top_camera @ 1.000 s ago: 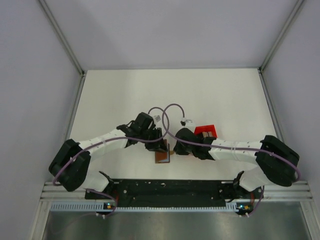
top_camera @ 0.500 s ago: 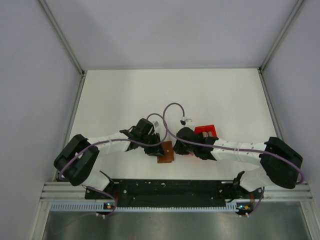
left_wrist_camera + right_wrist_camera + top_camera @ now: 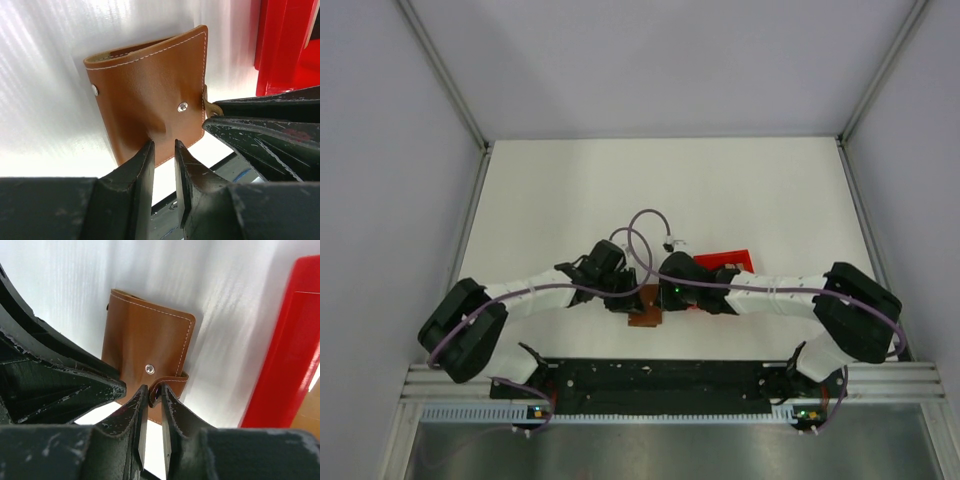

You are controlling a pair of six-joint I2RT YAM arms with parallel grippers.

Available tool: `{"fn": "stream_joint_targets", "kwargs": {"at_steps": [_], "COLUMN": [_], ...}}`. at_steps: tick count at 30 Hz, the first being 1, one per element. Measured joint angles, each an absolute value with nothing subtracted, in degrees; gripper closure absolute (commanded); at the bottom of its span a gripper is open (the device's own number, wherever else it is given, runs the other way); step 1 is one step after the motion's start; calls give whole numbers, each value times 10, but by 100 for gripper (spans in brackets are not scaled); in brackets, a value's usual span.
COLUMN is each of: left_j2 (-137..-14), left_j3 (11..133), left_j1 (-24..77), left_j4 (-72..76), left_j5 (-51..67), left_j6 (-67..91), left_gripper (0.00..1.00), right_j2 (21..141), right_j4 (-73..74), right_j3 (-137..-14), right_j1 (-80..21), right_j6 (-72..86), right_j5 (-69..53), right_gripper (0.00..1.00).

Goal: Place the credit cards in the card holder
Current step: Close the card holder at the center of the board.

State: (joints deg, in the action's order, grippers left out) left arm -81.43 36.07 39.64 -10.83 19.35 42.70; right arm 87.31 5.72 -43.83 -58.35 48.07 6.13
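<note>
Two robot arms meet over a folded brown wallet (image 3: pixel 145 95) near the front of the white worktop (image 3: pixel 570 190). The left pincer (image 3: pixel 162 150) sits part open over the wallet's near edge. The right pincer (image 3: pixel 154 392), almost shut, nips the clasp strap (image 3: pixel 172 381), which sits off its silver stud (image 3: pixel 148 369). The strap lies on the side facing the right arm and the red box (image 3: pixel 285 340), so opening the wallet likely falls to that arm. No cards show clearly.

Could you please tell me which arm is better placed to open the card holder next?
Probably the right. The right tool has the strap between its fingertips, ready to pull, while the left tool sits part open over the card holder, gripping nothing.
</note>
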Motion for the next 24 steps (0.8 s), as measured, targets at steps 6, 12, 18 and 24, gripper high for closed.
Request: {"fn": "stream_joint_targets", "kwargs": {"at_steps": [6, 12, 18, 24], "left_j2": [-781, -742, -709, -723], "left_j3": [352, 351, 357, 361], "left_j1": [396, 396, 396, 393], "left_j4": [-128, -155, -185, -193], "left_j5": [160, 128, 81, 71], "left_j6": [422, 417, 402, 375], "left_gripper": [67, 46, 34, 28], "right_j2": [873, 809, 705, 682], "right_j4": [53, 55, 57, 95], "right_j3": [-444, -442, -422, -396], "right_j1": [-579, -561, -529, -488], "right_j6": [476, 469, 465, 466], "right_j5": [30, 4, 2, 7], "right_gripper": [69, 60, 68, 79]}}
